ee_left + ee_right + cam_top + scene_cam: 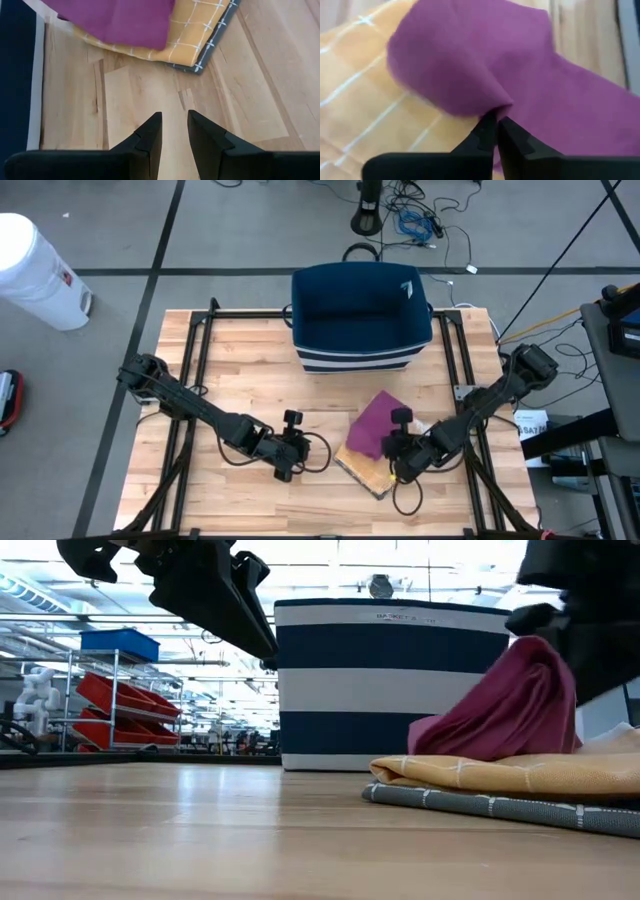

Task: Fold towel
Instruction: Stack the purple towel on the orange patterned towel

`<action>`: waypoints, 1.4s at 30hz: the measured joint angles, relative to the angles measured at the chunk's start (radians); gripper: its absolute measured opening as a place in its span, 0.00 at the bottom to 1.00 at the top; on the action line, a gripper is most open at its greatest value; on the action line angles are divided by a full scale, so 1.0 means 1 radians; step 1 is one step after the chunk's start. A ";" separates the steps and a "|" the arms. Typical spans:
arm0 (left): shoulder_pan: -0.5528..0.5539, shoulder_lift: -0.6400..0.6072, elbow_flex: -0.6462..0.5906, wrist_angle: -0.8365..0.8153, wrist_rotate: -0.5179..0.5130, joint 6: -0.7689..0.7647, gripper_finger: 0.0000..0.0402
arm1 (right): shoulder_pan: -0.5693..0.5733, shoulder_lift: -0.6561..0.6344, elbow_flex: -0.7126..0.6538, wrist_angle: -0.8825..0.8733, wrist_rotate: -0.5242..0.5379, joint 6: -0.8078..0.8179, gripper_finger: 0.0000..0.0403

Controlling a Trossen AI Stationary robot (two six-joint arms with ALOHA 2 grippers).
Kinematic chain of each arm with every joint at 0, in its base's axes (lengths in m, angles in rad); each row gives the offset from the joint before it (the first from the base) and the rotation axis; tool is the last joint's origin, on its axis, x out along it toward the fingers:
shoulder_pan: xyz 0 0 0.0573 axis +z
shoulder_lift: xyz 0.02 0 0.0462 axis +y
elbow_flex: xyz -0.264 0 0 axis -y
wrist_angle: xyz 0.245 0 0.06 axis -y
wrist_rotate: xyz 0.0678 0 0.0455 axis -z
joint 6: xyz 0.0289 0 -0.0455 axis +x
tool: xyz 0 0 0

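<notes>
Purple towel (470, 65) pinched by closed right gripper (496, 125), lifted above yellow towel (365, 100). Left gripper (174, 131) partly open, empty, above table (250, 100).

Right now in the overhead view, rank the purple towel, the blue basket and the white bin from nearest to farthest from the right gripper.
1. Purple towel: pinched in the right gripper, on the cloth stack.
2. Blue basket: at the table's far edge, middle.
3. White bin: on the floor, beyond the table's far left corner.
</notes>
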 joint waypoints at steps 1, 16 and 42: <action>0.000 0.000 0.000 0.000 0.000 0.000 0.25 | 0.012 0.000 -0.011 0.021 0.001 0.006 0.03; 0.001 0.000 0.000 0.011 0.022 -0.007 0.25 | 0.127 0.000 -0.027 0.053 0.134 0.049 0.51; 0.012 0.000 0.000 0.038 0.023 -0.007 0.25 | 0.112 0.106 0.019 0.198 0.136 -0.235 0.49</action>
